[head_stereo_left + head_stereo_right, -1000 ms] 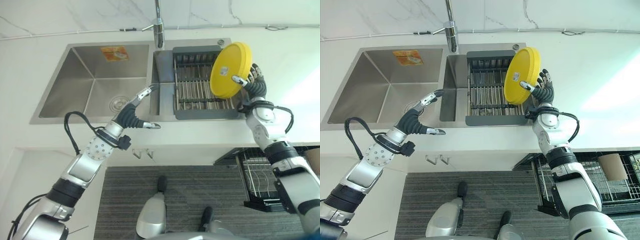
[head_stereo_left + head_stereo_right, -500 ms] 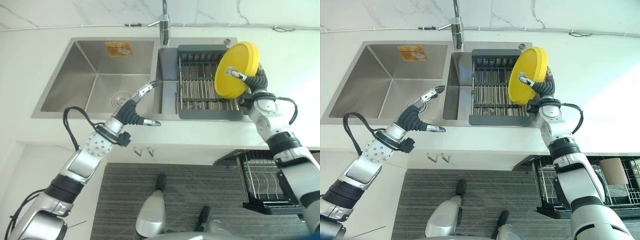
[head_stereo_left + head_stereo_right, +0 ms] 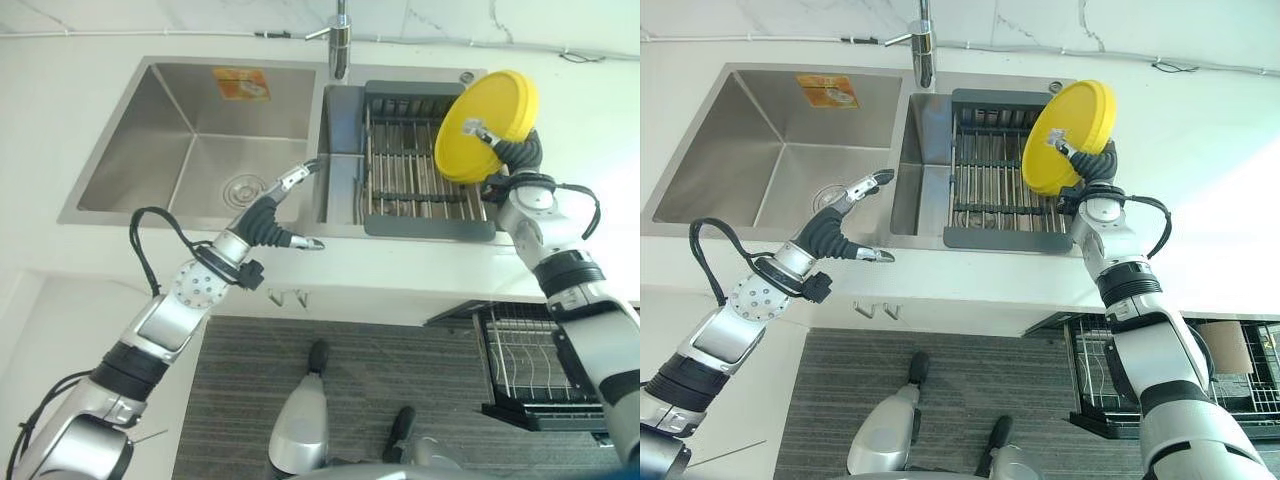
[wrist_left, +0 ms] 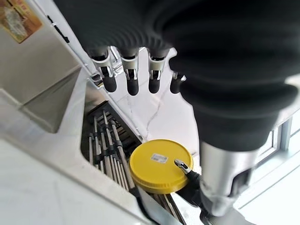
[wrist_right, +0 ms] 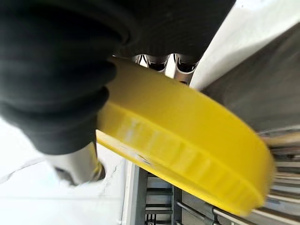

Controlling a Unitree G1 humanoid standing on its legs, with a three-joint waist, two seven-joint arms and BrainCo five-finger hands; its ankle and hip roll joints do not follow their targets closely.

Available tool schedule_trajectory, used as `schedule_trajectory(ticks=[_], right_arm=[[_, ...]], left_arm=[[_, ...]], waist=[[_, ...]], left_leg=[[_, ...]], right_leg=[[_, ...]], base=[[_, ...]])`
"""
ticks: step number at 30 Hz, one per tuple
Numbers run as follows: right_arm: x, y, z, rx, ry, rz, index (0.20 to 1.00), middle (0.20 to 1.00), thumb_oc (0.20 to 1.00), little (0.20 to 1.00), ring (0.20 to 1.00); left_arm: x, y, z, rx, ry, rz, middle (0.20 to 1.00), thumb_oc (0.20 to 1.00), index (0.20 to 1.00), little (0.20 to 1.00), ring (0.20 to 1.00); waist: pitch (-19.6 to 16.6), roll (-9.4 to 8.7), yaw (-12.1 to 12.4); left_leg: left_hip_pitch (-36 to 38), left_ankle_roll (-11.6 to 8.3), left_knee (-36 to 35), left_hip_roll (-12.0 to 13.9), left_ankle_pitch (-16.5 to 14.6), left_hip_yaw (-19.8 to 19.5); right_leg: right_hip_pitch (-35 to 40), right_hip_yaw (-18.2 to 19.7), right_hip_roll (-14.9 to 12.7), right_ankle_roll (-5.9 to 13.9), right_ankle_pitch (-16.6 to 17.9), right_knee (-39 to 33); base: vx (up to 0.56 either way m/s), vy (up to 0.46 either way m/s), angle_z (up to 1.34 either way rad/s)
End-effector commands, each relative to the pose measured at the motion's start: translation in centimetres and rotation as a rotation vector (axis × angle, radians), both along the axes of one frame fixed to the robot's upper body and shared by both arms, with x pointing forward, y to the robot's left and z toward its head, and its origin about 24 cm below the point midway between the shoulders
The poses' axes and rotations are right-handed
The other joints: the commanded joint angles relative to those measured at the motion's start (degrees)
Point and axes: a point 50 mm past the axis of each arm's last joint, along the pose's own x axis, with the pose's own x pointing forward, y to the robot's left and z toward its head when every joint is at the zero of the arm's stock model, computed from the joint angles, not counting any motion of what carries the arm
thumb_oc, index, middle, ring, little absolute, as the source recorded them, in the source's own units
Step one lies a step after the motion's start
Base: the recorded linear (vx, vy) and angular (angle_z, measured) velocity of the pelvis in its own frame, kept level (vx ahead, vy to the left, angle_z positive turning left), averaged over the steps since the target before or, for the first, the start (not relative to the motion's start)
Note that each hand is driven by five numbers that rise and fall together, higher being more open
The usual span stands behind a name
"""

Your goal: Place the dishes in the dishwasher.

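Right robot hand (image 3: 508, 152) pinches a round yellow plate (image 3: 484, 125), smooth plastic with a ribbed rim, tilted above the metal drying rack (image 3: 420, 175) in the steel sink (image 3: 190, 140). Judged step: closing the right hand on it at the rack; next, lift it up off the drying rack. Left robot hand (image 3: 272, 212) hovers open, empty.

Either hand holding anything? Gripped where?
Right hand pinches the yellow plate at its lower rim, thumb across its face. Left hand holds nothing, fingers relaxed.
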Motion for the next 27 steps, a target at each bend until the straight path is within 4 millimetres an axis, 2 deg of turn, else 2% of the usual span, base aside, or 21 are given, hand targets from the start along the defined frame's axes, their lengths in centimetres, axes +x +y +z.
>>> schedule_trajectory(ticks=[1, 9, 17, 18, 20, 23, 24, 27], right_arm=[[0.1, -0.1, 3.7, -0.103, -0.122, -0.047, 0.2, 0.2, 0.2, 0.2, 0.2], [-0.5, -0.1, 3.9, -0.048, -0.224, -0.081, 0.2, 0.2, 0.2, 0.2, 0.2], [-2.4, 0.8, 4.9, 0.133, -0.457, 0.025, 0.2, 0.2, 0.2, 0.2, 0.2], [-3.1, 1.0, 5.1, 0.211, -0.529, 0.073, 0.2, 0.2, 0.2, 0.2, 0.2], [-3.4, 1.1, 5.2, 0.229, -0.547, 0.081, 0.2, 0.2, 0.2, 0.2, 0.2], [-4.4, 1.3, 5.5, 0.227, -0.592, 0.095, 0.2, 0.2, 0.2, 0.2, 0.2], [-5.6, 1.4, 5.8, 0.153, -0.634, 0.096, 0.2, 0.2, 0.2, 0.2, 0.2], [-7.3, 1.3, 5.5, 0.177, -0.676, 0.126, 0.2, 0.2, 0.2, 0.2, 0.2]], left_arm=[[-0.4, -0.7, 2.4, -0.038, -0.103, -0.053, 1.0, 1.0, 1.0, 1.0, 1.0], [-0.4, -1.0, 2.1, -0.059, -0.09, -0.053, 1.0, 1.0, 1.0, 1.0, 1.0], [-1.0, -0.8, 0.9, -0.08, -0.063, -0.041, 1.0, 1.0, 1.0, 1.0, 1.0], [-1.1, -0.7, 0.3, -0.091, -0.042, -0.029, 1.0, 1.0, 1.0, 1.0, 1.0], [-1.1, -0.6, 0.0, -0.092, -0.033, -0.026, 1.0, 1.0, 1.0, 1.0, 1.0], [-1.5, -0.3, -0.7, -0.093, -0.012, -0.016, 1.0, 1.0, 1.0, 1.0, 1.0], [-1.9, 0.1, -1.5, -0.095, 0.017, -0.002, 1.0, 1.0, 1.0, 1.0, 1.0], [-2.6, 0.6, -2.6, -0.101, 0.044, 0.015, 1.0, 1.0, 1.0, 1.0, 1.0]], waist=[[-1.27, -0.57, 1.82], [-1.43, -0.09, 1.14], [-2.72, -0.38, 0.06], [-3.69, -0.63, -0.29], [-4.03, -0.76, -0.29], [-4.97, -1.14, -0.52], [-6.16, -1.78, -0.89], [-7.75, -2.65, -1.75]], left_leg=[[-0.28, -0.83, 9.37, 0.93, -12.65, 0.34], [-0.06, -0.57, 9.04, 0.98, -12.78, 0.95], [1.57, -0.28, 8.15, 1.31, -13.08, 2.27], [2.56, -0.21, 7.89, 1.53, -13.32, 2.78], [2.78, -0.16, 8.02, 1.56, -13.45, 2.97], [3.42, -0.03, 8.58, 1.68, -14.0, 3.25], [4.4, 0.2, 9.41, 1.72, -14.81, 3.42], [5.74, 0.7, 10.59, 1.55, -16.11, 3.81]], right_leg=[[-9.36, 3.51, -3.82, 2.37, 1.69, 6.39], [-9.57, 3.86, -4.04, 2.48, 1.77, 6.2], [-9.02, 3.95, -4.08, 2.67, 1.86, 5.79], [-8.31, 3.8, -4.07, 2.71, 1.74, 5.65], [-8.03, 3.75, -4.08, 2.65, 1.57, 5.72], [-7.37, 3.74, -4.09, 2.57, 1.01, 6.25], [-6.2, 3.91, -4.1, 2.43, 0.2, 6.88], [-4.83, 4.46, -4.27, 2.47, -0.63, 7.66]], base=[[-0.01, 0.008, 0.04], [-0.01, 0.015, 0.0], [-0.01, 0.009, -0.01], [0.01, 0.035, -0.09], [0.01, 0.032, -0.12], [0.02, 0.041, -0.09], [0.05, 0.086, -0.1], [0.01, 0.111, -0.16]])
